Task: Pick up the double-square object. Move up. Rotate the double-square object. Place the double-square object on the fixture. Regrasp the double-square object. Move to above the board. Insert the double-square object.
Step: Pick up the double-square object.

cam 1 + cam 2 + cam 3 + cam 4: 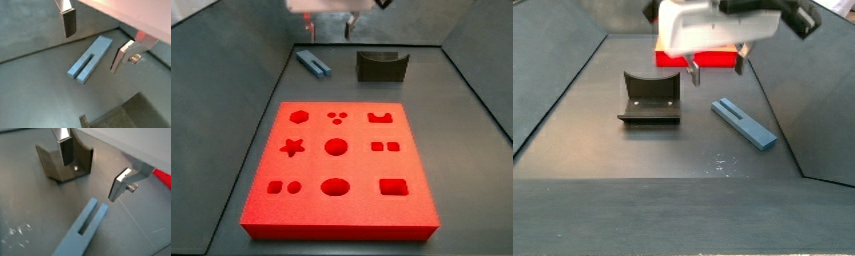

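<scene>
Double-square object (90,59) is the target, and it lies flat on the bench (673,150), untouched, below the gripper (93,40), whose jaws stand apart with nothing between them. In both wrist views the two silver fingers (65,148) hang above the bench with the blue-grey bar under the gap, and it lies about square across the line between them. A slot runs along part of the bar from one end. In a side view the gripper (714,65) sits high over the far part of the bench, between the fixture (651,98) and the bar (744,122); the fixture stands near the bar but apart from it. The board (338,168) lies well away. The step in hand appears to be the pick: the pads already roughly face the bar's long sides, so the wrist should probably centre over its middle, then descend straight and close evenly, so the bar neither skids nor tilts.
</scene>
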### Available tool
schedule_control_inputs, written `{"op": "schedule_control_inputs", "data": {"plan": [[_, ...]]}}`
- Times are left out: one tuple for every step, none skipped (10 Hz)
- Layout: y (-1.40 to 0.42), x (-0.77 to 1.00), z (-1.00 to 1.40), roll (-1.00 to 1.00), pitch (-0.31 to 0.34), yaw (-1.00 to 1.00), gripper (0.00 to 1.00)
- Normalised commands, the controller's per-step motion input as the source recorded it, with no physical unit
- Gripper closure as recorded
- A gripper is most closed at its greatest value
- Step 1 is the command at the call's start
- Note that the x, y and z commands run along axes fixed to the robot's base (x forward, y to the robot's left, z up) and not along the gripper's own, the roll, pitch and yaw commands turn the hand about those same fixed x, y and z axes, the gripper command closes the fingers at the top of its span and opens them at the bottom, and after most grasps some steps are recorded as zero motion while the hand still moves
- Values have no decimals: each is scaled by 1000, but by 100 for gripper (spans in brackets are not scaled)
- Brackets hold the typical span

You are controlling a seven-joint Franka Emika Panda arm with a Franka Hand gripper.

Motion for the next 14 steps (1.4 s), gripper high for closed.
{"op": "schedule_control_inputs", "data": {"plan": [[0, -263, -663, -93, -63, 160, 0], [0, -340, -580, -130, -170, 203, 0], [-26, -383, -489, -53, -246, 231, 0], [-94, -320, -414, 0, -229, 217, 0], [-69, -191, -283, 0, -154, 160, 0], [-9, -9, -174, 0, -37, 77, 0], [-14, -49, -263, 11, -50, 66, 0], [-6, -69, -394, 0, -80, 77, 0], [-34, -91, -400, 0, -123, 86, 0], [0, -23, -303, -26, -84, 34, 0], [0, -6, -169, -53, -50, 0, 0], [0, -26, -43, -63, -76, 0, 0], [0, -14, 0, 0, -4, 0, 0], [0, 0, 0, 0, -34, 0, 0]]}}
